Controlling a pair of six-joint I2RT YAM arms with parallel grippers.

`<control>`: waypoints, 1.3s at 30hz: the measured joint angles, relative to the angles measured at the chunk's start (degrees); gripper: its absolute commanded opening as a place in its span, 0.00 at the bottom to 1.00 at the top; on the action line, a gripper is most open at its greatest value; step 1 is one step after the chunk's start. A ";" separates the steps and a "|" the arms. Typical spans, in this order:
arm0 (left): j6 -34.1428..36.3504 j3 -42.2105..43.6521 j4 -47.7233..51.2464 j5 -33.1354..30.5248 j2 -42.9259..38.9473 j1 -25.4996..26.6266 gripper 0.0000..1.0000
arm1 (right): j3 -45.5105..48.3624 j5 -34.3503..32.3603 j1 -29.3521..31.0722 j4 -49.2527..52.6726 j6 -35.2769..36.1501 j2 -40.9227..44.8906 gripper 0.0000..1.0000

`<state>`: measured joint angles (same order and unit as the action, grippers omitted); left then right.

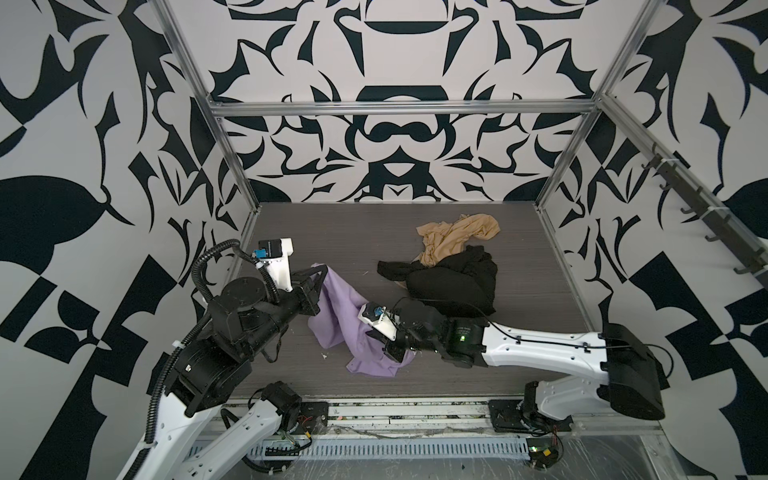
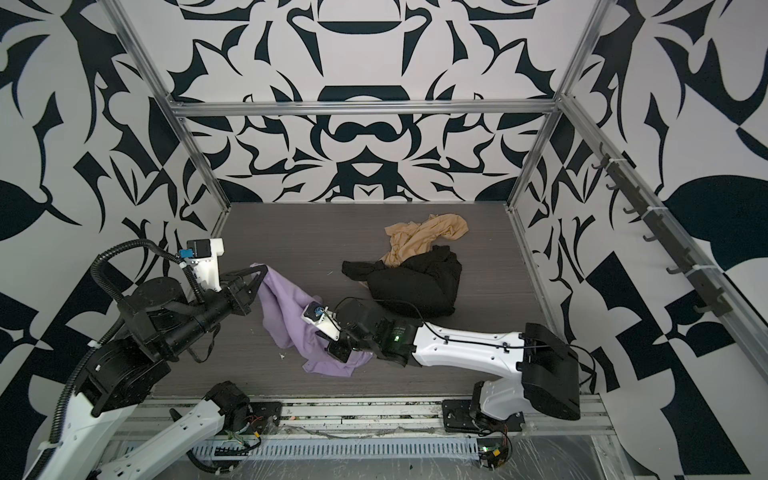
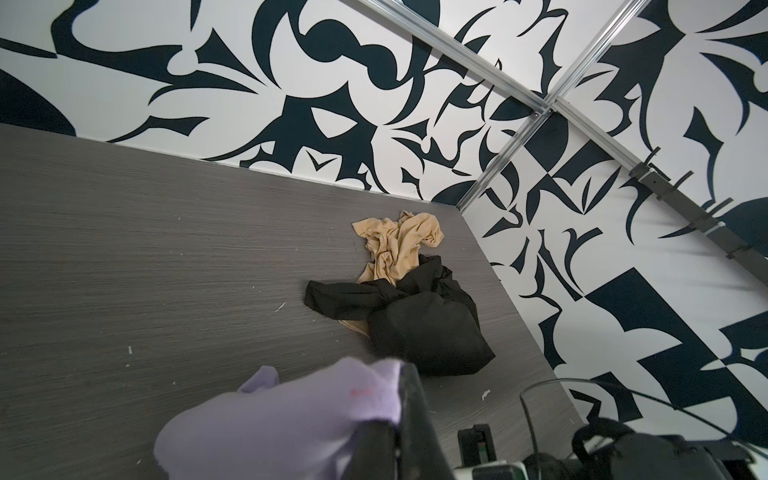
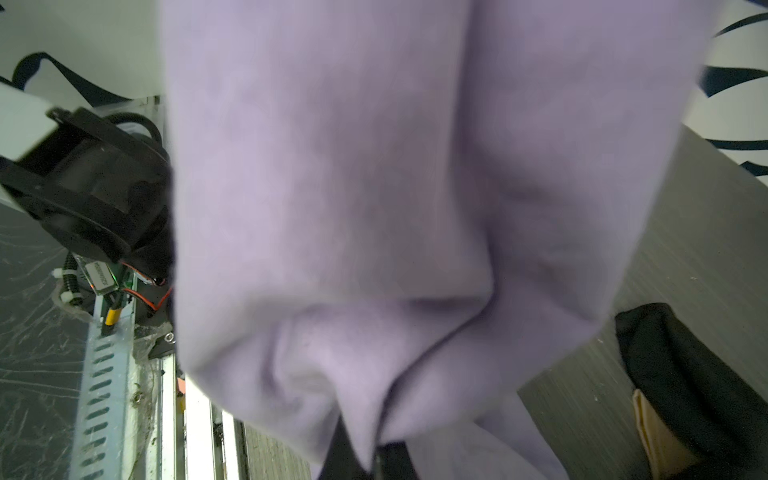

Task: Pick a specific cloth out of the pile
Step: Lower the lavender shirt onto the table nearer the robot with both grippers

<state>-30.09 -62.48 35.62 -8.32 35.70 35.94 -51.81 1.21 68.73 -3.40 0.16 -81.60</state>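
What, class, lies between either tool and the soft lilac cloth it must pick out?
Nothing visible: the left tool and right tool are both shut on the soft lilac cloth. The crumpled black cloth and tan-beige cloth lie apart, farther back.

You're in a robot lab cell: silver aluminium frame rails, black-and-white patterned wall panels, grey wood-grain tabletop.
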 measured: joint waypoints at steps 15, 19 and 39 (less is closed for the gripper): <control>0.33 3.50 0.72 -2.73 -0.35 0.00 0.00 | -0.15 0.07 0.04 -12.52 -2.12 -14.62 0.00; 0.35 4.46 0.68 -2.91 -0.42 0.00 0.00 | -0.15 0.26 0.04 -15.89 -4.00 -17.11 0.05; 1.55 5.18 1.14 -0.68 -0.37 0.00 0.00 | 8.07 -3.58 0.04 -12.68 -10.25 -0.04 0.60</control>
<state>-28.53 -57.30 36.75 -8.99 35.33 35.94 -43.75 -2.37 68.77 -16.08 -10.09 -81.65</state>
